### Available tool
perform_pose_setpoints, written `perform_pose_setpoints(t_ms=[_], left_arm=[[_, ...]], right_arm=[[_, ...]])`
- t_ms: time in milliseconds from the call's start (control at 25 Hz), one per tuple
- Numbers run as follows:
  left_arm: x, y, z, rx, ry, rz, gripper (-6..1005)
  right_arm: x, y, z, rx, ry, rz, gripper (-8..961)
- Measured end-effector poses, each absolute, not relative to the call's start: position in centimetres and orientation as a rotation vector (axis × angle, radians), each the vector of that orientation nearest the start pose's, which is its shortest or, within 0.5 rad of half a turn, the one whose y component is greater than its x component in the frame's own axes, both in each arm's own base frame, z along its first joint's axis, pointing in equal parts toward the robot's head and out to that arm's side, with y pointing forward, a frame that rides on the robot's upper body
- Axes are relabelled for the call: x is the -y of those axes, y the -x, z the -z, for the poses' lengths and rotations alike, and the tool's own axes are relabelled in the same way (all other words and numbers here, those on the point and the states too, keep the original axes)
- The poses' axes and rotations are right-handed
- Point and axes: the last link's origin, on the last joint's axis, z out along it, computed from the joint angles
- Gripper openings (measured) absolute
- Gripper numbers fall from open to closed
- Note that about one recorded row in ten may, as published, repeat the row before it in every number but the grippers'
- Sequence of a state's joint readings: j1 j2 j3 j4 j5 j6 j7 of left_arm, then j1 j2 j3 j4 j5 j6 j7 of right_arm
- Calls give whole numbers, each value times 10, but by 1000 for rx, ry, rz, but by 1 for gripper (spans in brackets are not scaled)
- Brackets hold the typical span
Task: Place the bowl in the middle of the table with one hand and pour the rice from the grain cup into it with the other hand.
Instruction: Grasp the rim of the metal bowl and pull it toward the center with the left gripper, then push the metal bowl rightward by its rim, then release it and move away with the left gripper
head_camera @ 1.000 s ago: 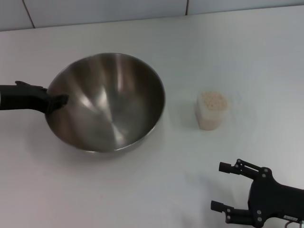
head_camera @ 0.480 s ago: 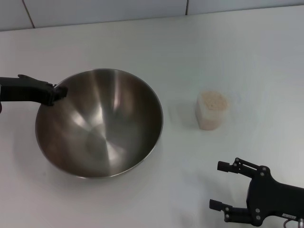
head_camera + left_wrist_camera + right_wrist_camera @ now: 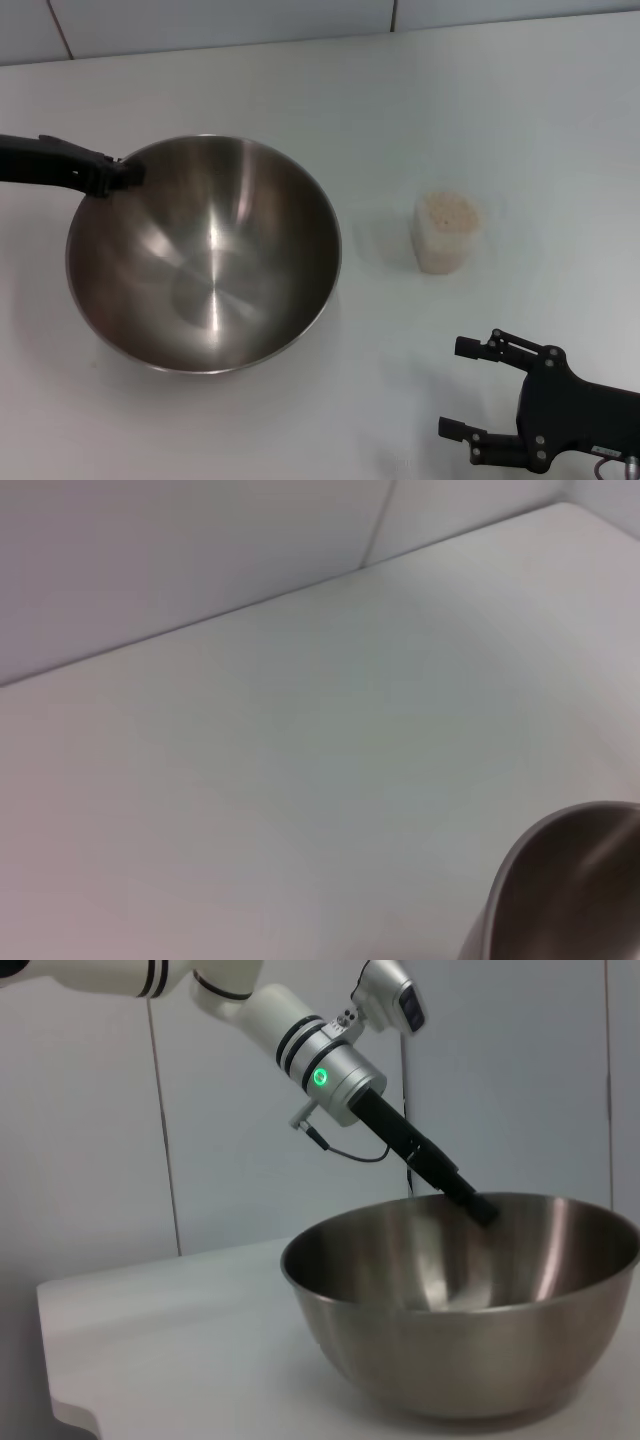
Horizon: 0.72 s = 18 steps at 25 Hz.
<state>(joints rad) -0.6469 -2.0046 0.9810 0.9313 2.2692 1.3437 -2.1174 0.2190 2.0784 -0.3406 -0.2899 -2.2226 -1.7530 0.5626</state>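
L hand [image 3: 125, 177] is clamped on the far-left rim of the bowl [image 3: 205, 255], its black fingers pinching the thin steel edge; seen from the R wrist cam, the L hand [image 3: 480, 1208] reaches down over the rim from the silver-white arm w/ a green light. Bowl sits upright on the white surface [image 3: 330, 100], inside shiny and bare. Grain cup [image 3: 445, 233] stands upright, well apart from the L hand, on the far side of the bowl from it, near but not touching the bowl; it's filled to the brim w/ rice [image 3: 448, 211]. R hand [image 3: 480, 395] hovers low at the near-right corner, fingers spread wide, gripping nothing (cup lies beyond it, away from the robot, clear gap between them). L wrist cam shows only a slice of bowl [image 3: 570, 890] and bare surface.
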Motion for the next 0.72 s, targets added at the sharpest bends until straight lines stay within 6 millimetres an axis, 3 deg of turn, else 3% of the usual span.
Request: perform_pose_setpoints(t_ms=[400,720], left_arm=[[-409,229,-62,948,2587,151,52],[-421,215,-37,914,2650,161,74]], right_arm=[[-175,-337,39,-338,2604,-864,841],[-177,-334,41,-326,2616,-870,841]])
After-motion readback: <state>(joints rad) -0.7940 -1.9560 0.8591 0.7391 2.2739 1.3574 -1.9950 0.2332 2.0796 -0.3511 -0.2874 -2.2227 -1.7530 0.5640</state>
